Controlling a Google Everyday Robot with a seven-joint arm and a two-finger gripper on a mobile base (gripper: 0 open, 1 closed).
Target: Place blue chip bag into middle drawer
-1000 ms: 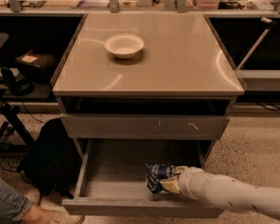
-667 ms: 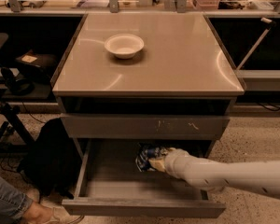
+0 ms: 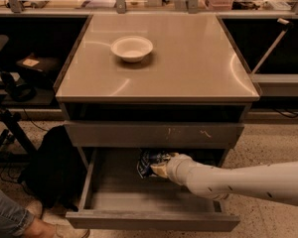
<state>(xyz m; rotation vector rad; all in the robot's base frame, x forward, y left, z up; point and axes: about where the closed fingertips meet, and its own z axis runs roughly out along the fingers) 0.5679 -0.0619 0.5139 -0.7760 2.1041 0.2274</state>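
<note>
The blue chip bag [image 3: 148, 158] is a crumpled dark-blue foil bag held at the tip of my gripper [image 3: 159, 169]. The gripper is shut on it, inside the open middle drawer [image 3: 114, 187], towards the drawer's back centre and under the closed drawer above. My pale arm [image 3: 238, 182] reaches in from the right over the drawer's right side. The drawer is pulled out, with a plain grey front panel [image 3: 149, 221] and a smooth grey floor. I cannot tell whether the bag touches the drawer floor.
A closed grey drawer front with pale scratch marks [image 3: 154, 134] sits above the open one. A white bowl [image 3: 132, 48] stands on the cabinet top [image 3: 198, 68]. A black bag [image 3: 52, 167] lies on the floor at left, and a person's leg and shoe [image 3: 15, 222] are at bottom left.
My gripper has carried the blue chip bag from the drawer's front right towards its back centre, deeper under the drawer above.
</note>
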